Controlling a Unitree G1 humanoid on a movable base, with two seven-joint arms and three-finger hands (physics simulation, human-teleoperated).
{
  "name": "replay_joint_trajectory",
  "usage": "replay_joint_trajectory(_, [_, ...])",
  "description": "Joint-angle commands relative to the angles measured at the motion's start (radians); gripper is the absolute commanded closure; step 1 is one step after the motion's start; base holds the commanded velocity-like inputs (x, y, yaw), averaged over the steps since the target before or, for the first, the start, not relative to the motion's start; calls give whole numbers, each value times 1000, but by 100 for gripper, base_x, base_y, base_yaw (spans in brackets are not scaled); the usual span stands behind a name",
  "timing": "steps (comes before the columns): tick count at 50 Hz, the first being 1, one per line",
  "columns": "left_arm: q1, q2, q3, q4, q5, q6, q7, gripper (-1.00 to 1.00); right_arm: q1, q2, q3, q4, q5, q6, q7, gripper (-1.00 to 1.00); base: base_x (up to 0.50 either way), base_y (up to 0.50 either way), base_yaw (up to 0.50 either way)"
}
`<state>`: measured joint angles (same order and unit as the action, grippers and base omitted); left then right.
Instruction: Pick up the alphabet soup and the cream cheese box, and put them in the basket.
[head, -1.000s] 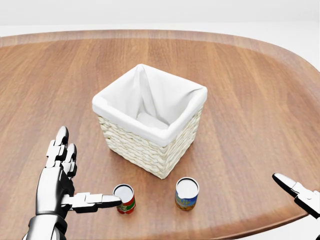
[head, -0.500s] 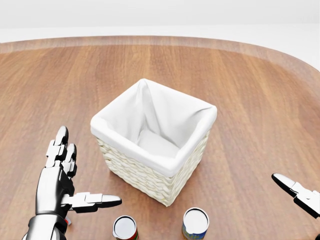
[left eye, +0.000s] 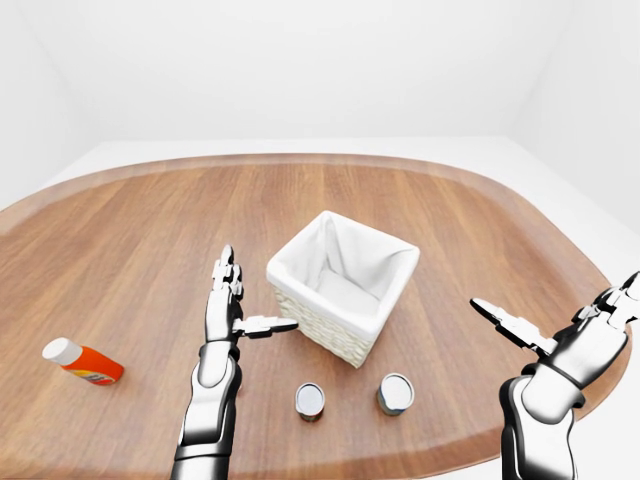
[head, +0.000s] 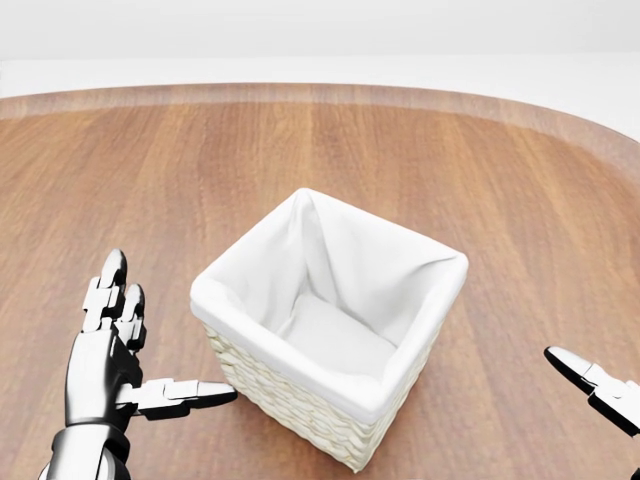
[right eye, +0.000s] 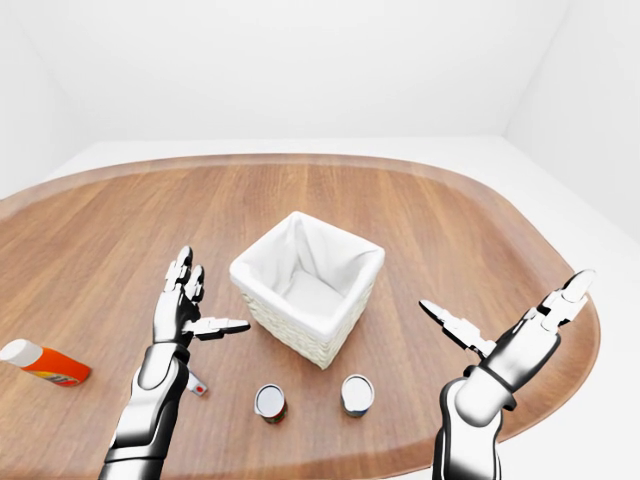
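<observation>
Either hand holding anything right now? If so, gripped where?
Nothing held. Left hand and right hand are both open, fingers spread above the table, touching no object.

White-lined wicker basket (head: 330, 330) stands on the wooden table (head: 300, 140), low of centre in the head view, its interior holding only the cloth liner. Left hand (head: 110, 370) hovers beside its left wall, fingers spread, thumb towards the weave. Right hand (head: 595, 385) shows only fingertips at the right edge
</observation>
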<state>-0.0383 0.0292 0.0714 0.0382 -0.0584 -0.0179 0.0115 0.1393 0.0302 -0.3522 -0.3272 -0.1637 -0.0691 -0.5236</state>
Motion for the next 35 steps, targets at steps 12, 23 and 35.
replay_joint_trajectory(12, [7,-1,0,-21,0,16,-1,-100,-2,-2,-4,3,5,7,0,-100,23,1,0])
replay_joint_trajectory(23, [3,0,-1,-7,1,6,-1,-100,0,0,-4,-8,6,12,0,-100,23,1,0])
replay_joint_trajectory(35, [2,0,-7,10,12,-10,-11,-100,-1,-1,-5,-2,7,-1,0,-100,4,0,0])
